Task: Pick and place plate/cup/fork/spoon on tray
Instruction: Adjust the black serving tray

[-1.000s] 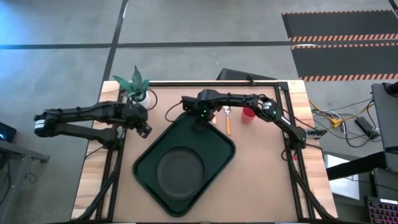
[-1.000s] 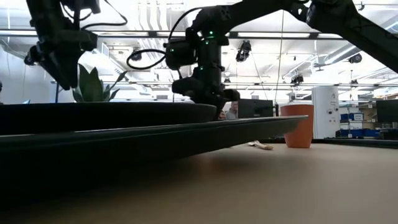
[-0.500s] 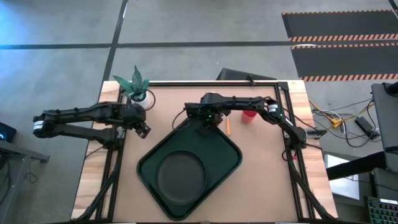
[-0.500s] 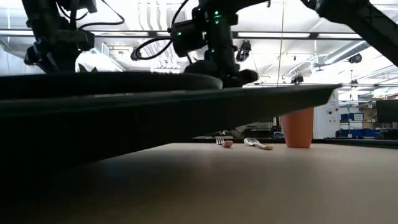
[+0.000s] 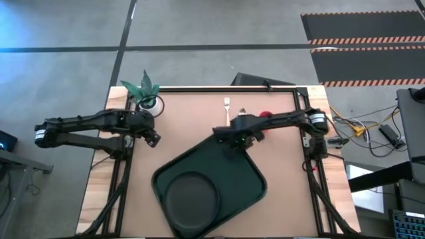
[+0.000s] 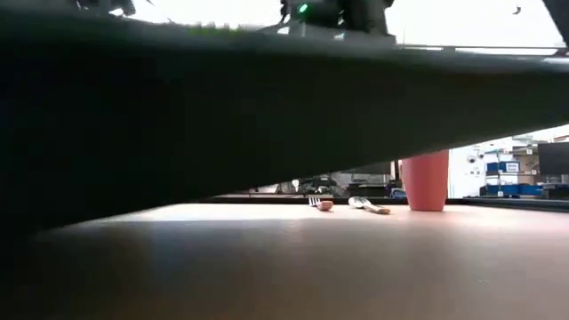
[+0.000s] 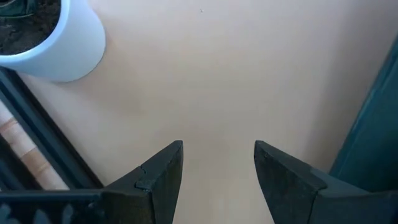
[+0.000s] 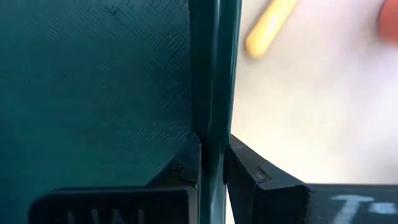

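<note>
The dark green tray (image 5: 232, 169) lies skewed at the table's near middle, with the dark plate (image 5: 192, 197) lying on it. My right gripper (image 5: 234, 145) is shut on the tray's far rim. My left gripper (image 5: 154, 138) hangs open and empty over bare table, left of the tray and near the plant pot. The fork (image 5: 226, 106), the spoon (image 5: 242, 113) and the red cup (image 5: 265, 115) are on the table beyond the tray. The low view shows the tray's underside (image 6: 267, 98) raised, with the cup (image 6: 425, 180), fork (image 6: 317, 204) and spoon (image 6: 369, 206) behind it. My right gripper pinches the tray's raised rim (image 8: 214, 118) on its far edge, one finger (image 8: 183, 165) inside the tray and one (image 8: 249, 168) outside. The fingers come nearly straight down. The tray's far side is lifted off the table; whether its near end rests, I cannot tell.
A white pot (image 7: 56, 43) with a green plant (image 5: 145, 88) stands at the far left corner, close to my left gripper. The black frame rails (image 5: 302, 106) run along the table's edges. Bare table lies to the right of the tray.
My right gripper has gone toward the table's near edge and to the right, drawing the tray and plate with it. The tray has turned, its far side has risen, and it fills the low view. The fork, hidden before, is uncovered.
</note>
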You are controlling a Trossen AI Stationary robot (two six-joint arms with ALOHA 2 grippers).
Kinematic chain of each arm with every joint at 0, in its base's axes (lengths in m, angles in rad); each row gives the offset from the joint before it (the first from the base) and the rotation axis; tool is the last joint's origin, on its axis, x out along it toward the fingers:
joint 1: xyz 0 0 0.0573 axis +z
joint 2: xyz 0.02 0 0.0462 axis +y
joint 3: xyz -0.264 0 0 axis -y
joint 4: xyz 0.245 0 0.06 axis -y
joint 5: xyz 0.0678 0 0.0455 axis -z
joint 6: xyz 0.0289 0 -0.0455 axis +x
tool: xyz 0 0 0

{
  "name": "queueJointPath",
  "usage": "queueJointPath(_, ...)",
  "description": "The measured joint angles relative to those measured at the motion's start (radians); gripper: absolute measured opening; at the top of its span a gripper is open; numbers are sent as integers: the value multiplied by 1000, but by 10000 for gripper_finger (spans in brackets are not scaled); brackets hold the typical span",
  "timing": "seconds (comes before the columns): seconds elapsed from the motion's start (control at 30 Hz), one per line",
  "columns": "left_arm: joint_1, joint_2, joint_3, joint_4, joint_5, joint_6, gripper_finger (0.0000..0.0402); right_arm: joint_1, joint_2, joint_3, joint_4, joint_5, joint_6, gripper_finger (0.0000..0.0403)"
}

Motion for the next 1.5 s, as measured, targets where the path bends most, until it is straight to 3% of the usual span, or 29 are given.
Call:
queueJointPath(0.27,0,23,-2,25,0,6,180,139,-129,-160,87,-27,295,27)
queueJointPath(0.87,0,29,-2,48,0,6,180,436,-132,-280,333,-36,829,27)
queueJointPath(1.23,0,28,-2,47,5,5,180,449,-143,-439,401,-17,839,27)
queueJointPath(1.5,0,28,-2,47,14,5,180,416,-144,-614,646,-9,838,27)
